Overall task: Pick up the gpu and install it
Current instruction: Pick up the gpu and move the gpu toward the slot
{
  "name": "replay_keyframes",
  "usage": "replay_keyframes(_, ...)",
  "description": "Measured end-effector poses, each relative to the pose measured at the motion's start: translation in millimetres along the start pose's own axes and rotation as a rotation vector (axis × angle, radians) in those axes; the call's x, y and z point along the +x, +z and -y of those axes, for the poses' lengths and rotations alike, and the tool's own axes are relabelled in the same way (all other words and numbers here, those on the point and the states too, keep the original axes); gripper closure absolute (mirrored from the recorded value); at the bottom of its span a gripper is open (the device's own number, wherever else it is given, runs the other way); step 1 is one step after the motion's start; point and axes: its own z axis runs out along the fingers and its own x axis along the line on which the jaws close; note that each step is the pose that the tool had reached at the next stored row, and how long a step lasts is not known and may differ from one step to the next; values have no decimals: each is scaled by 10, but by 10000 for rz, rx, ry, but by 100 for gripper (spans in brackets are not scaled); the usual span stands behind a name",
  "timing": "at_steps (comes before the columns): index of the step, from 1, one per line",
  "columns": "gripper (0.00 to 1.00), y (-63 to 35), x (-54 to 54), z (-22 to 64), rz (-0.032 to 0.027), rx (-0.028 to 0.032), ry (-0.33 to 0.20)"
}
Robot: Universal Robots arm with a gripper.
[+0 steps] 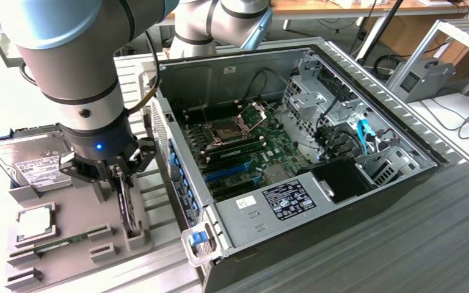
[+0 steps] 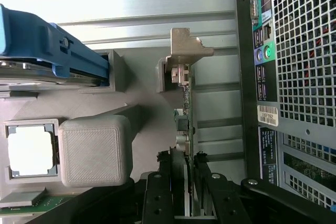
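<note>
End effector (image 1: 122, 180) low over gray holder (image 1: 71, 213), clamped on both faces of gpu (image 2: 190, 114), card on edge in holder's slot, not yet lifted; computer case (image 1: 243, 226) just beside holder

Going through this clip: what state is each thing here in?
graphics card: standing on edge in its holder, gripped.
tool: shut on the graphics card.
computer case: open, side panel off.
hard drive: seated in its holder.
processor: lying flat in its pocket.
</note>
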Motion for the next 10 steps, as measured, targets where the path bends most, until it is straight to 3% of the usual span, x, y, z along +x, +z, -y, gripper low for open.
replay_keyframes(10, 71, -73, -2, -2, 0, 1, 0)
